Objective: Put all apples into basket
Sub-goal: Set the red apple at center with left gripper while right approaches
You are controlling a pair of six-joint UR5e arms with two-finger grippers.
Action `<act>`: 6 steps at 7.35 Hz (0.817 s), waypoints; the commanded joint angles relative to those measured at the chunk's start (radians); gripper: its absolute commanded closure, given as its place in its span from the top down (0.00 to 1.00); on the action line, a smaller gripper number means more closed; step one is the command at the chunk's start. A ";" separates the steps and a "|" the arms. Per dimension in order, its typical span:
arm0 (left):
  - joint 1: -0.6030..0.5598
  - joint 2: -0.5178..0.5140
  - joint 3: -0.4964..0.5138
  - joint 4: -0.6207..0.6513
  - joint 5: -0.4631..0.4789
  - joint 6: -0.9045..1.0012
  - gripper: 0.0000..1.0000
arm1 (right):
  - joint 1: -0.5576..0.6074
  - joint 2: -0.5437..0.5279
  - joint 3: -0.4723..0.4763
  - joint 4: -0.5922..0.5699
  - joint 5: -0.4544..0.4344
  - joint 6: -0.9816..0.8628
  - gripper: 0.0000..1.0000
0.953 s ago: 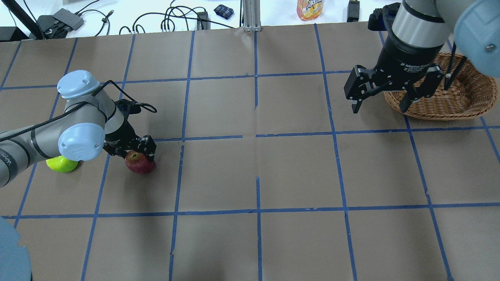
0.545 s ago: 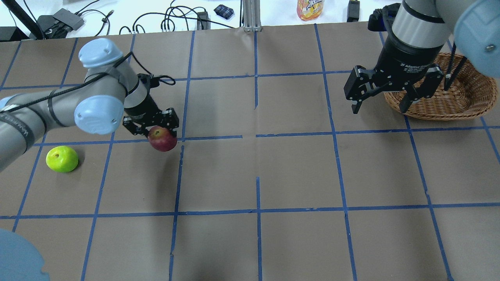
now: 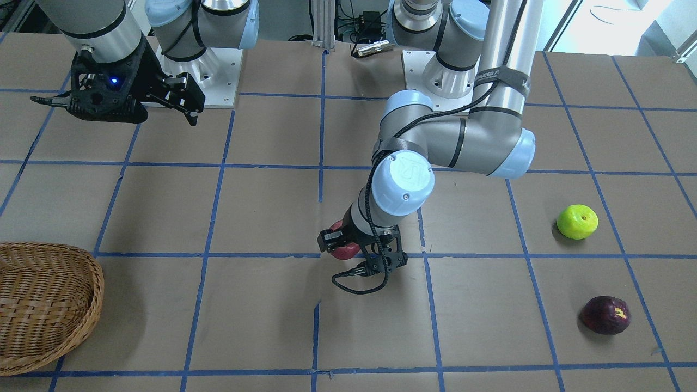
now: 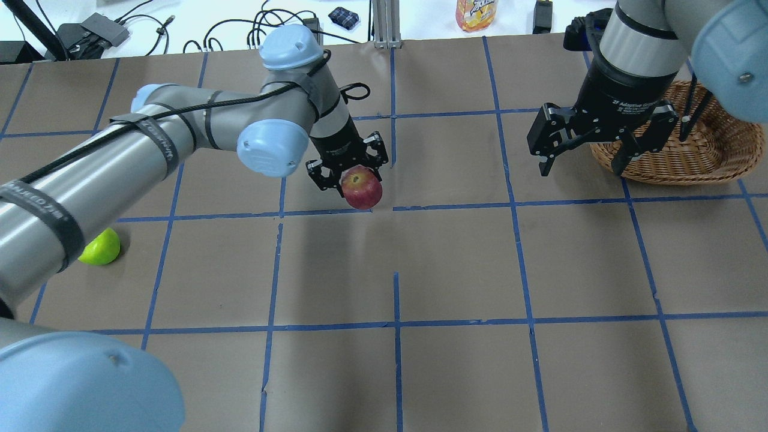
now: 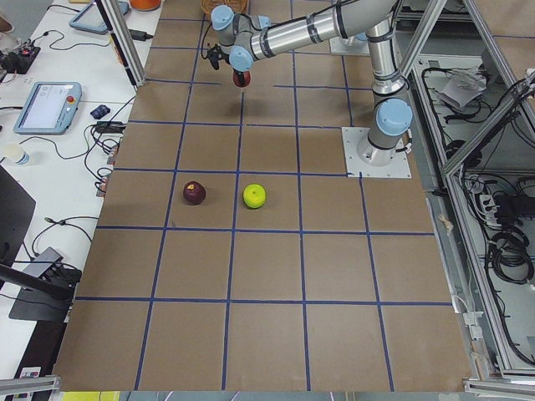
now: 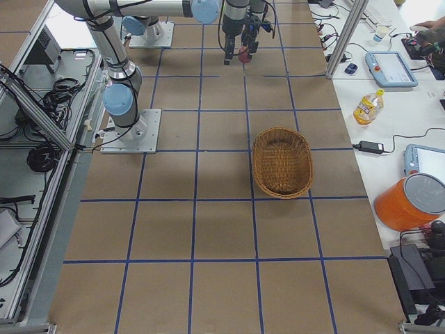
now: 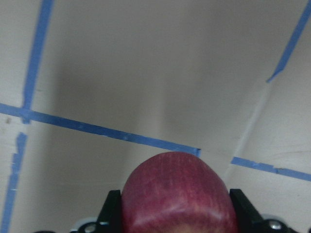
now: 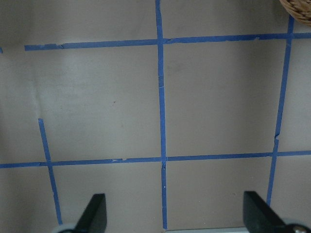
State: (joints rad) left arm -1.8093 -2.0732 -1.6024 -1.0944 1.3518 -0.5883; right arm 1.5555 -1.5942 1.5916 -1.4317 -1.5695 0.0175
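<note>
Red apple (image 4: 363, 191) is clamped in the left gripper (image 4: 358, 179), lifted clear mid-frame for hauling to the basket (image 4: 714, 162) at upper right, beside which the empty right gripper (image 4: 583, 168) is spread open.

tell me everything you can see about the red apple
The red apple is round, glossy, deep red with a yellowish blush round its stem dimple, which faces up. The left gripper is shut on it, black fingers pressing both sides. It hangs clear of the paper-covered table, near the middle, far from the basket. Nothing else touches it.
</note>
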 commanded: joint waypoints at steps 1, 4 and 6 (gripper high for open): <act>-0.050 -0.079 -0.033 0.164 0.001 -0.114 0.58 | -0.002 0.010 0.001 -0.007 0.011 -0.001 1.00; -0.032 0.016 0.004 0.145 0.036 -0.064 1.00 | -0.002 0.109 0.001 -0.035 0.006 0.002 1.00; 0.065 0.121 0.035 -0.024 0.070 0.121 1.00 | 0.000 0.144 -0.004 -0.154 0.019 0.004 1.00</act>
State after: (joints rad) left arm -1.8000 -2.0205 -1.5846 -1.0212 1.4025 -0.5814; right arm 1.5547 -1.4780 1.5904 -1.5233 -1.5572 0.0216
